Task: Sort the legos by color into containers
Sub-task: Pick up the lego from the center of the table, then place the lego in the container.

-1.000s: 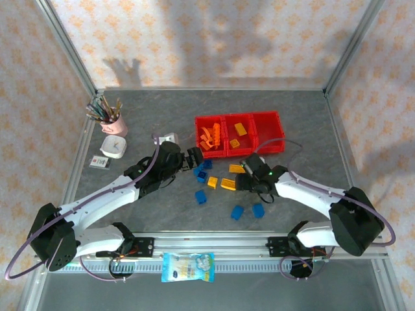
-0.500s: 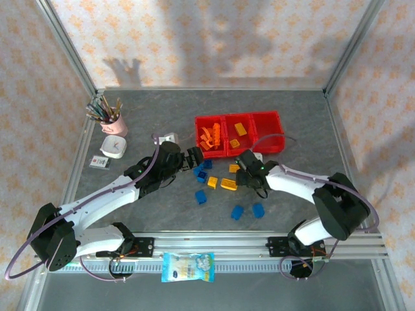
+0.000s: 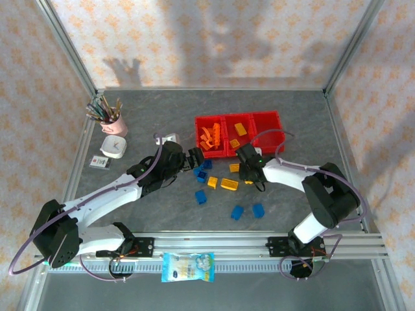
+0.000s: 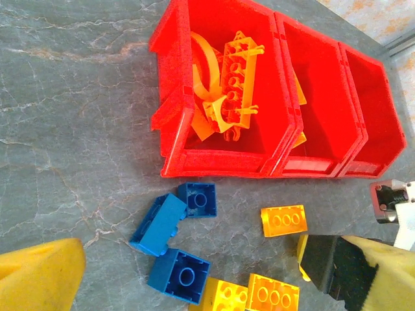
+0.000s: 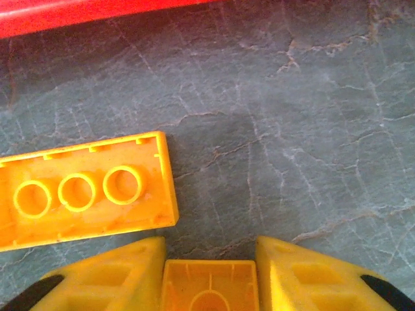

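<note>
Marbled tabletop (image 5: 305, 116), yellow brick (image 5: 209, 290) in right pincer (image 5: 209, 262)

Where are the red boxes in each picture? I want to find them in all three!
Top external: the red containers sit just right of centre on the grey marbled table.
Left wrist: the containers span the upper part, the left one holding orange pieces.
Right wrist: their wall is a thin red strip along the top left edge.
Shared landmark: the grey marbled table under them.
</note>
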Controlling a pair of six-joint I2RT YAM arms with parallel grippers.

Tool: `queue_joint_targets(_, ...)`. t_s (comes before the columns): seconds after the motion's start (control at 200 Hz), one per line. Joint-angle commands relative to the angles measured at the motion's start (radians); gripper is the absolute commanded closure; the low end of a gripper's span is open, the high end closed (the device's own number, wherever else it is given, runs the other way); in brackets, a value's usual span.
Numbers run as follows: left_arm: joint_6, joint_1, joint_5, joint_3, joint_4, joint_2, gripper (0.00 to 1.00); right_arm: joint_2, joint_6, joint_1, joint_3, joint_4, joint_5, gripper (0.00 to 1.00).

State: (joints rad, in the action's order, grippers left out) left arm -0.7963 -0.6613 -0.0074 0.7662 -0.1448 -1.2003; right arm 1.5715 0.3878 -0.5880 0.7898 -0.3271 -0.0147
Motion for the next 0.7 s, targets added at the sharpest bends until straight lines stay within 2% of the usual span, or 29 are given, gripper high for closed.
queue_joint_targets(0.0,-0.007,-0.009,-0.023,0.032,-0.008,-0.008,0.01,-0.022,-0.008,0.004,0.007,-0.008,0.000,0.66)
queue_joint_targets(0.19,0.002,-0.008,-0.033,0.042,-0.017,-0.007,0.01,-0.067,-0.015,0.004,0.044,-0.046,-0.007,0.71)
queue_joint_targets(0.41,0.023,-0.008,-0.079,0.082,-0.054,0.003,0.01,-0.098,-0.053,0.005,0.191,-0.105,-0.057,0.72)
queue_joint_targets(0.696,0.040,0.015,-0.111,0.102,-0.090,0.029,0.01,0.082,-0.117,0.027,0.472,-0.063,-0.076,0.72)
